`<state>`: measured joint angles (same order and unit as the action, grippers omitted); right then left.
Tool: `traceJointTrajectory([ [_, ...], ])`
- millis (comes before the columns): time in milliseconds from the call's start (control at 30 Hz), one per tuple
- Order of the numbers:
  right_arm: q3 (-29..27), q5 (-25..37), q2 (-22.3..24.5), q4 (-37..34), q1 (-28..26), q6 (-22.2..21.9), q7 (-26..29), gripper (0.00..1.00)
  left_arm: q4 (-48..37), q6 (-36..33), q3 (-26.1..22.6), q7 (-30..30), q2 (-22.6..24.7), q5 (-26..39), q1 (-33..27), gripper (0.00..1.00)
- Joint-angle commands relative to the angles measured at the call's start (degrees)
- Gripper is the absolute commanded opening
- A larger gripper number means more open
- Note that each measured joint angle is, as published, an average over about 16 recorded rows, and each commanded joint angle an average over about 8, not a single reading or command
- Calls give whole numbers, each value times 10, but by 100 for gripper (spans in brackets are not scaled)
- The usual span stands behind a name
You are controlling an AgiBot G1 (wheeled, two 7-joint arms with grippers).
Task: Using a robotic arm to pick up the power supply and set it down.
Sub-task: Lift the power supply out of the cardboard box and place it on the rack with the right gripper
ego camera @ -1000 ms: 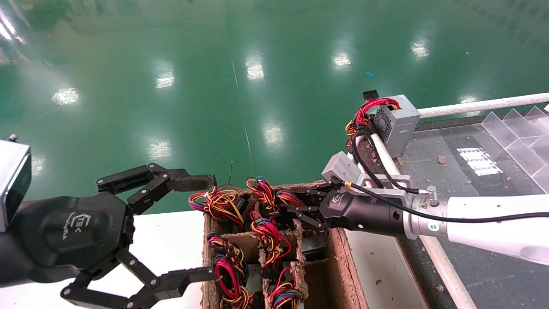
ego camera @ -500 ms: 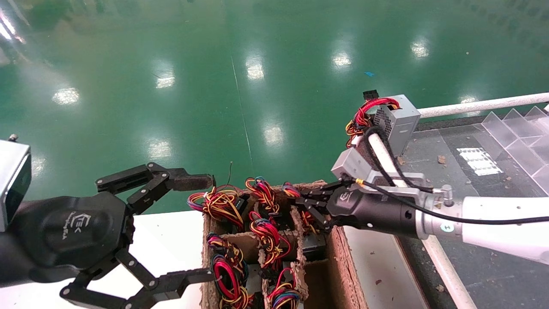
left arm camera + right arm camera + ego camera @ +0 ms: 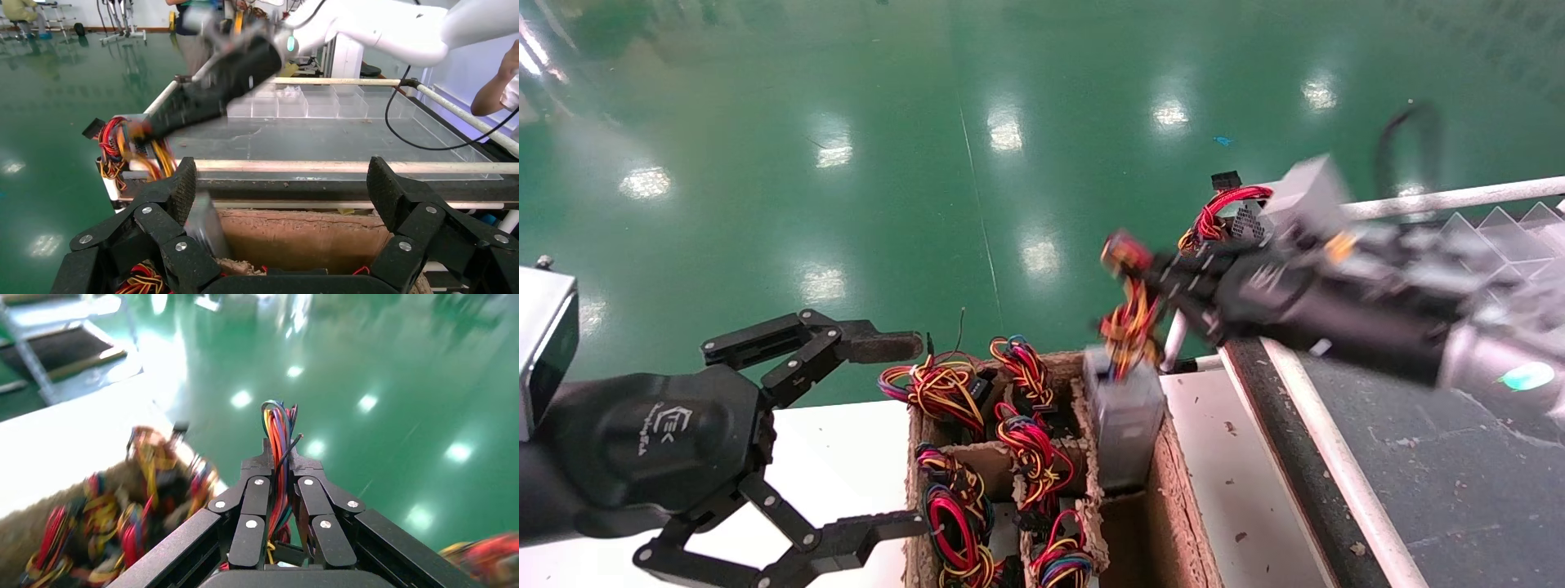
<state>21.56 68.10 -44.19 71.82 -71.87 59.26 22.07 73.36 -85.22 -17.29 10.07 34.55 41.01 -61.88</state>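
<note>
My right gripper (image 3: 1142, 273), on the white robotic arm (image 3: 1512, 367), is shut on the red, yellow and orange wire bundle (image 3: 1128, 322) of the power supply (image 3: 1125, 420). The grey box hangs from those wires, its lower end still between the cardboard walls at the box's right side. In the right wrist view the wires (image 3: 278, 425) run up between the closed fingers of the right gripper (image 3: 278, 460). The left wrist view shows the power supply (image 3: 205, 223) blurred behind one finger. My left gripper (image 3: 903, 434) stays open at the lower left, beside the box, holding nothing.
The cardboard box (image 3: 1173, 498) holds other units with wire bundles (image 3: 1026, 441) among dividers. Behind the right arm show the red wires (image 3: 1226, 202) of a grilled grey unit. A dark mat (image 3: 1418, 474) with white rails (image 3: 1336, 474) and clear plastic trays (image 3: 1516, 224) lies to the right.
The right gripper closed on the wire bundle inside the box and rose quickly up and back, pulling the grey power supply partly out of its compartment. The left arm has not moved.
</note>
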Motion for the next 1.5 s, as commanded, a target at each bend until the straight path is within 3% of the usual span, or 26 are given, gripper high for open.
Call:
traceJointTrajectory([
  [33,-15,-13,17,20,-2,-4,3,0,0,0,0,0,0,0,0,100],
  [367,-93,-27,83,46,-72,-50,-24,0,0,0,0,0,0,0,0,100],
  [633,-96,59,110,18,-118,-116,-40,0,0,0,-1,0,0,0,0,100],
  [833,-71,132,119,-40,-143,-131,-46,0,0,0,-1,0,0,0,0,100],
  [1133,-26,199,93,-163,-175,-110,-75,0,0,0,-1,0,0,-1,0,100],
  [1500,13,236,3,-328,-235,-98,-148,0,0,1,-1,-1,-1,-1,0,100],
])
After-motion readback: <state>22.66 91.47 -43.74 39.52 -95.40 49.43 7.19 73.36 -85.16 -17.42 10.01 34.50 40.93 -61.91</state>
